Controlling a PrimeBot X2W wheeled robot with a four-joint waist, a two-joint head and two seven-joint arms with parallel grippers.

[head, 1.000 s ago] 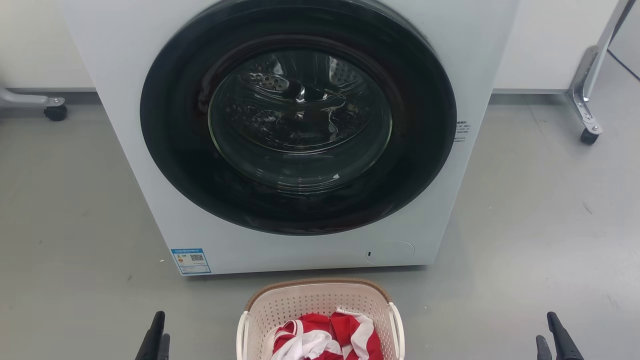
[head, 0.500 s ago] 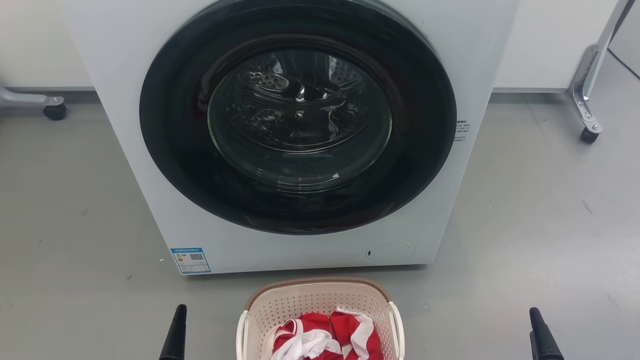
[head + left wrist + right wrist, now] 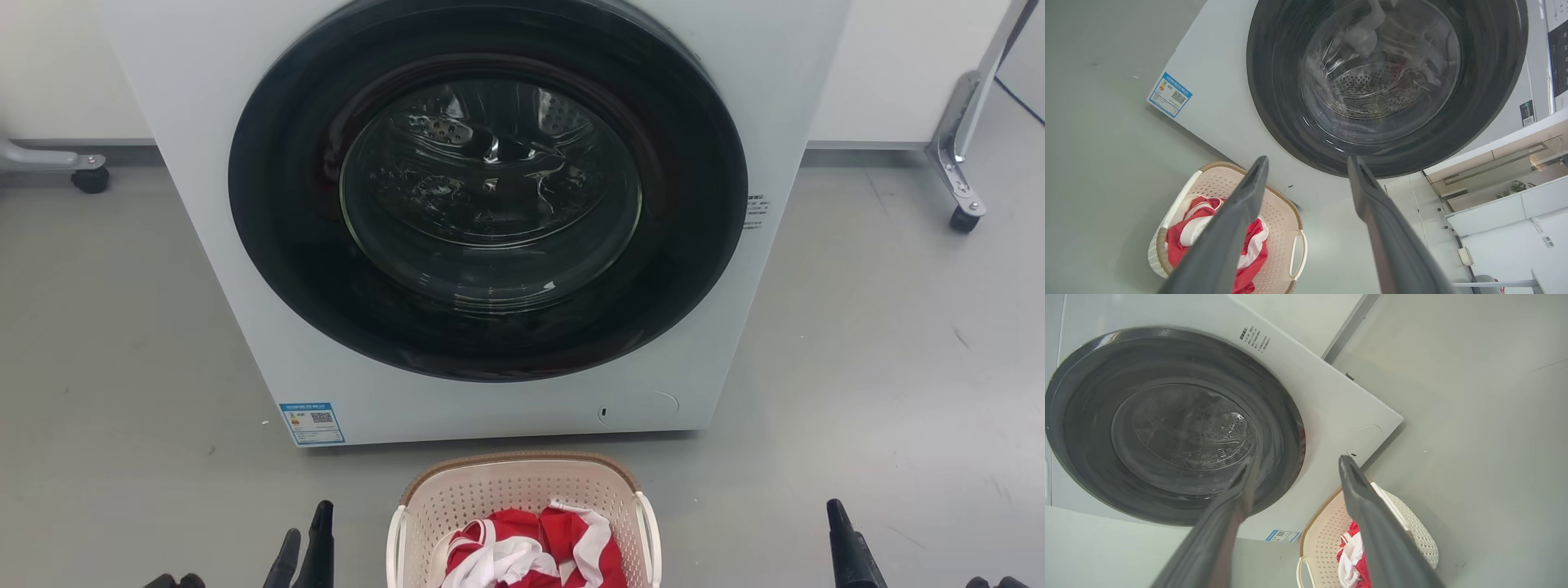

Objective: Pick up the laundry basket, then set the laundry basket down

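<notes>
Laundry basket (image 3: 514, 490): on floor (image 3: 122, 367), just in front of washer (image 3: 245, 343), centred below its door. Red & white clothes (image 3: 531, 547) heaped inside. Not yet lifted.

Left hand (image 3: 1308, 161): released, fingers spread w/ nothing btwn them. Near left handle (image 3: 396, 539) but apart from it. Right hand (image 3: 1298, 461): likewise spread & empty, well apart from right handle (image 3: 651, 531).

Step in hand, prob.: closing in from both sides for a two-handed pickup. To do it well:
- bring right hand in further so both reach basket together, at same level
- aim for the white handles, not the holed walls or brown rim
- clench both at once & raise evenly, else clothes slide and basket tips
- keep clear of washer front on the way up

Vs. 1 s ago, head view: both hands nearer basket. Left has covered about half of its gap, right less of its own. Second left finger now showing beside the first. Basket, clothes, washer in same spots. Slight shift of whole pic = camera, not things.
</notes>
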